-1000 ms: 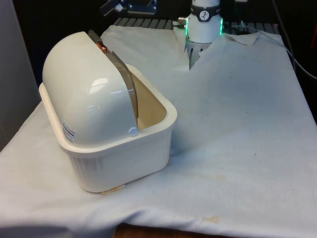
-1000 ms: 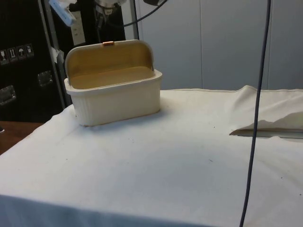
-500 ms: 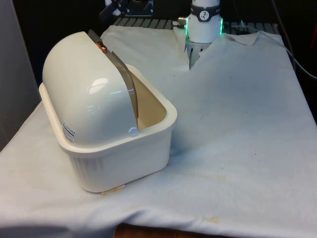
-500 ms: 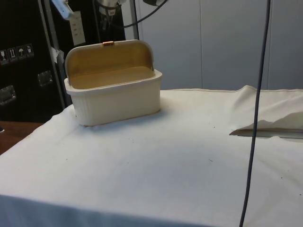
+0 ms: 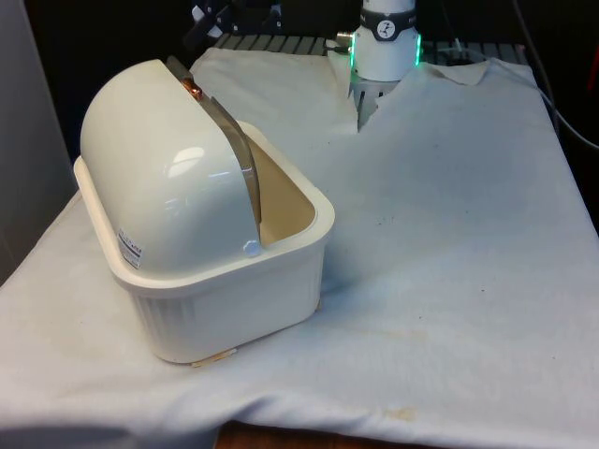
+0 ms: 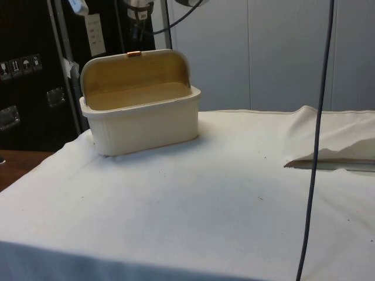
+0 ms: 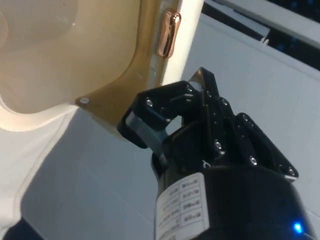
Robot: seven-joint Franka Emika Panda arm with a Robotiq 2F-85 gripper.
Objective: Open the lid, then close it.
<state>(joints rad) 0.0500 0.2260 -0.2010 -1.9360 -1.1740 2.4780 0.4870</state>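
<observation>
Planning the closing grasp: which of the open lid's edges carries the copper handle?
The lid's long free edge, raised highest above the tub, carries the copper handle; the curved end edges are bare.

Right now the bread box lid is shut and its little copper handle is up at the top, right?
Not quite: the lid is open, rolled back so the side view shows the tan inside of the bread box. The copper handle is indeed at the top.
</observation>
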